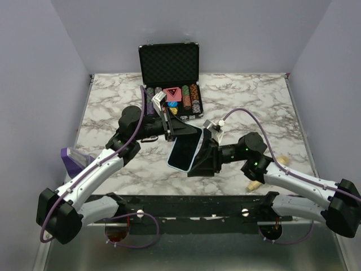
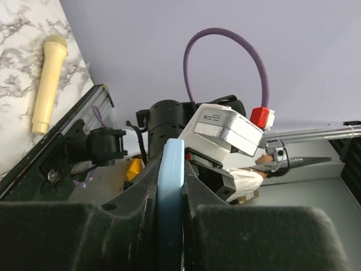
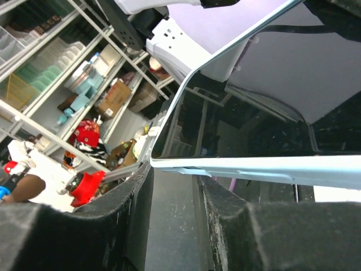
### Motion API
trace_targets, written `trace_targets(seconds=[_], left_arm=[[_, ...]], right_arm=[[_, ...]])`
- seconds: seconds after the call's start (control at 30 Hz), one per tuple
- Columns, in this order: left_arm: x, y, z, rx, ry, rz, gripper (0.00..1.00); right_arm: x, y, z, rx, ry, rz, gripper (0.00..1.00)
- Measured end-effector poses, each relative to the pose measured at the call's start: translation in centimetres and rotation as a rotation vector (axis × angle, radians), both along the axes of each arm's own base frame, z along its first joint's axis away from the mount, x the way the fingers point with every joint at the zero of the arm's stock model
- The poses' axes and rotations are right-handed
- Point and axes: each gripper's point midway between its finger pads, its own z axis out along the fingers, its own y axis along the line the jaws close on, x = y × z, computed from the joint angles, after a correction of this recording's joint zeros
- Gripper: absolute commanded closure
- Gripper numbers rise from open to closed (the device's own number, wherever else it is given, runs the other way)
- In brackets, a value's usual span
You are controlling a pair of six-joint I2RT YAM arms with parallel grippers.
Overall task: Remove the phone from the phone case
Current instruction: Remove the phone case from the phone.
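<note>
The phone [image 1: 183,150], black screen up in a light blue case, is held off the marble table between both arms. My left gripper [image 1: 171,127] is shut on the phone's far end; in the left wrist view the blue case edge [image 2: 170,186] sits clamped between the black pads of the gripper [image 2: 170,169]. My right gripper [image 1: 204,153] is at the phone's right long side. In the right wrist view its fingers [image 3: 132,220] stand apart with an empty gap, and the case edge [image 3: 271,169] and dark screen [image 3: 237,124] cross just beyond the fingertips of the gripper [image 3: 172,178].
An open black chip case [image 1: 169,68] with coloured chips stands at the back centre. A cream microphone [image 1: 269,170] lies by the right arm and also shows in the left wrist view [image 2: 48,84]. A purple object [image 1: 73,160] sits at the left edge.
</note>
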Motion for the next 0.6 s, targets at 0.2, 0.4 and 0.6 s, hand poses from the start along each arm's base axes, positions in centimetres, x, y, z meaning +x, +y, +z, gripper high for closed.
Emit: trace_targets(seconds=[0.2, 0.4, 0.6], left_arm=[[-0.3, 0.0, 0.9, -0.047, -0.004, -0.016, 1.0], [0.0, 0.3, 1.2, -0.056, -0.007, 0.0, 1.0], [-0.2, 0.2, 1.2, -0.058, -0.008, -0.009, 1.0]], right_arm=[[0.3, 0.6, 0.3, 0.003, -0.024, 0.021, 0.43], [0.0, 0.5, 1.5, 0.065, -0.042, 0.034, 0.39], [0.1, 0.6, 1.6, 0.079, -0.026, 0.041, 0.7]])
